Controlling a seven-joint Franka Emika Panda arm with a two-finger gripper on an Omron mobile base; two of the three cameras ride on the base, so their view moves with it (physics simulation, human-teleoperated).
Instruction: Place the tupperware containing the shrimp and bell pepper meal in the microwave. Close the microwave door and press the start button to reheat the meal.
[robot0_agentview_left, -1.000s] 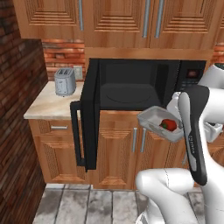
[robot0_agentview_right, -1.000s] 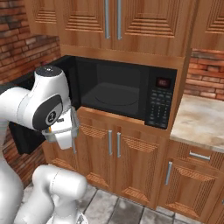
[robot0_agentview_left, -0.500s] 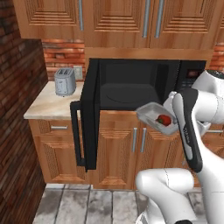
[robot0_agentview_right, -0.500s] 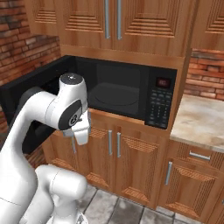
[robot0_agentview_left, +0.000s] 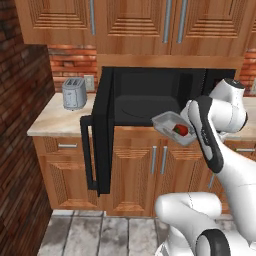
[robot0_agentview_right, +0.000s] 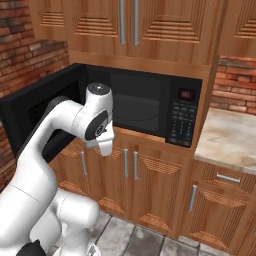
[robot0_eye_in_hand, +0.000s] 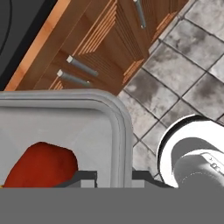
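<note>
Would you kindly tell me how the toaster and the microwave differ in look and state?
The toaster is small and silver; the microwave is large, black and boxy. The toaster stands free on the counter, while the microwave is built in under the cabinets. The microwave's door hangs open; the toaster has no door. Both sit against the brick wall.

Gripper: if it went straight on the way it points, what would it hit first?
The gripper grips the tupperware rim; beyond it, probably the floor tiles just before the cabinet doors, though depth is unclear.
</note>
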